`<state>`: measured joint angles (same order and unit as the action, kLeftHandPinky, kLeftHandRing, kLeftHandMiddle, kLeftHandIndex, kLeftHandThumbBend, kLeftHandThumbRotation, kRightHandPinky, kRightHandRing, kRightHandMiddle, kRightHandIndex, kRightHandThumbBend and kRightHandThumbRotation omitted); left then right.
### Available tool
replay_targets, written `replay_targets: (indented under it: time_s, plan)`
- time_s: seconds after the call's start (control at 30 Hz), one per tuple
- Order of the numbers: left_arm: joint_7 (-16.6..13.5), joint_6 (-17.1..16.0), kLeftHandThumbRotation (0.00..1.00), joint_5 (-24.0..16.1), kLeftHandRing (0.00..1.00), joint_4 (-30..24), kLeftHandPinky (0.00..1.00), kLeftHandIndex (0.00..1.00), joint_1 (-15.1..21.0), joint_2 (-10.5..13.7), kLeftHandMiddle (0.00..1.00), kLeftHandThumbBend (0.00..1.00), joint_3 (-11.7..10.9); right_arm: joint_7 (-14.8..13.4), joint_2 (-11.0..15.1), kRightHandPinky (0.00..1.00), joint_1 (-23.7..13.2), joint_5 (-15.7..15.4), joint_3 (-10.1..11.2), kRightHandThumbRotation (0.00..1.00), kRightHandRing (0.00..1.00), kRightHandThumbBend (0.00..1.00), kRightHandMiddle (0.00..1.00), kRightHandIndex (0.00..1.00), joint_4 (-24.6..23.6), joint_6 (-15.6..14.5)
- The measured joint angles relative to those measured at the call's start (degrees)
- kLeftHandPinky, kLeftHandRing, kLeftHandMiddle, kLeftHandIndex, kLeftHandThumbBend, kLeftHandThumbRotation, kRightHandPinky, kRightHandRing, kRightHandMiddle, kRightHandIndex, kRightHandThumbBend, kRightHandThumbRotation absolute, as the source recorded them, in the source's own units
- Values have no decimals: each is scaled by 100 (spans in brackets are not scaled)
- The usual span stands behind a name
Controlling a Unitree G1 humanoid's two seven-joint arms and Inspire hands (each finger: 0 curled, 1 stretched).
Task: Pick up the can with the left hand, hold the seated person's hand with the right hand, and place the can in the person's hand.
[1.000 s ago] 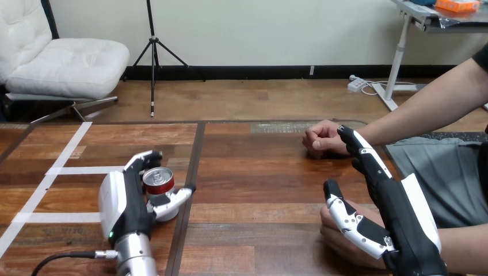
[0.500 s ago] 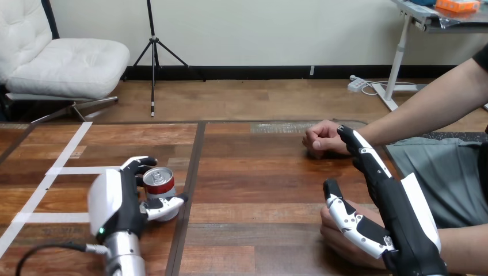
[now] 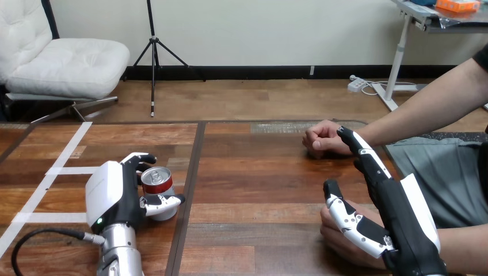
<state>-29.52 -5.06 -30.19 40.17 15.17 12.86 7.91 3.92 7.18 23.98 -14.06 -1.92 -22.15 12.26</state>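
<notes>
Nearest, the right hand [image 3: 403, 213] lies open over the person's near hand [image 3: 336, 237], fingers straight and thumb spread. Left on the table [image 3: 259, 172], the left hand [image 3: 112, 192] curls round the upright can [image 3: 156, 181]. The person's far hand [image 3: 320, 138] rests fisted beyond.

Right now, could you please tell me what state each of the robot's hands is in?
Left hand: half open round the can.
Right hand: open, over the person's hand at the view's bottom.
</notes>
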Motion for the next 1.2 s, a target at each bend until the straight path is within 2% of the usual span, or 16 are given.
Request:
replay_targets:
  time_s: [0.33, 1.2]
  plan:
    - [44, 83, 0, -30, 58, -196, 50, 62, -36, 10, 62, 90, 50, 0, 2, 98, -7, -2, 0, 22, 98, 16, 96, 93, 0, 0]
    - [81, 103, 0, 12, 47, -195, 43, 55, -35, 9, 51, 75, 50, -1, 0, 96, -20, -15, -3, 23, 97, 15, 95, 93, 0, 3]
